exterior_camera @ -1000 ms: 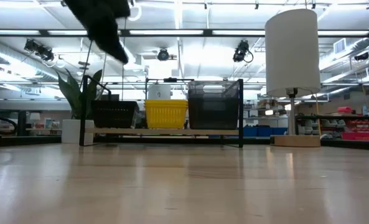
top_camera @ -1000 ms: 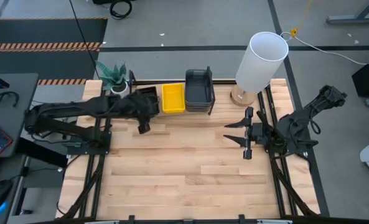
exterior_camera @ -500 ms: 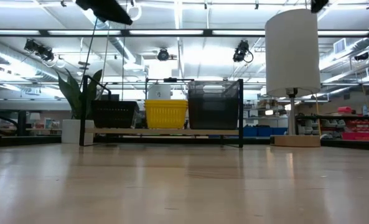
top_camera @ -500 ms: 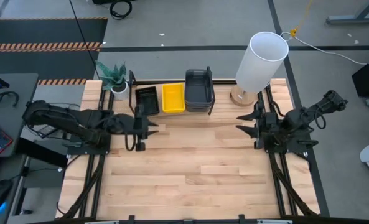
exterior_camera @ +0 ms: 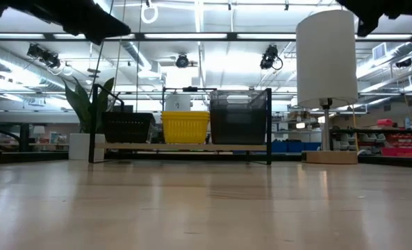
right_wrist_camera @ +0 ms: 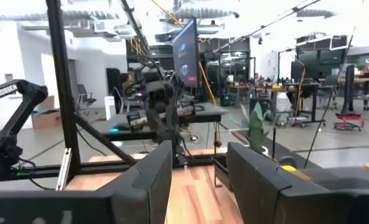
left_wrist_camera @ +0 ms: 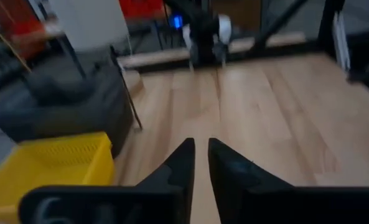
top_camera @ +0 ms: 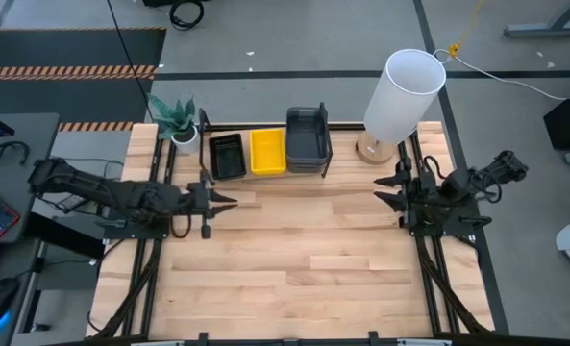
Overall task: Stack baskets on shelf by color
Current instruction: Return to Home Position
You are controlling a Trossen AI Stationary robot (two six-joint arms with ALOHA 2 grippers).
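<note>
sitting side by side on the shelf (exterior_camera: 185, 146) at the table's (top_camera: 294, 259) far edge are the black mesh baskets (top_camera: 228, 155), yellow baskets (top_camera: 267, 151) and dark grey baskets (top_camera: 308, 137); only the low view shows the grey stack standing tallest. the left gripper (top_camera: 225, 202) hovers before the shelf, its fingers a narrow slit apart in its wrist view; the right gripper (top_camera: 385, 190), near the lamp (top_camera: 403, 96), is partly open. both have drawn back outward since half a second ago

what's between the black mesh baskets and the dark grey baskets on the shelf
The yellow baskets stand between the black mesh baskets and the dark grey baskets, seen in the high and low views.
</note>
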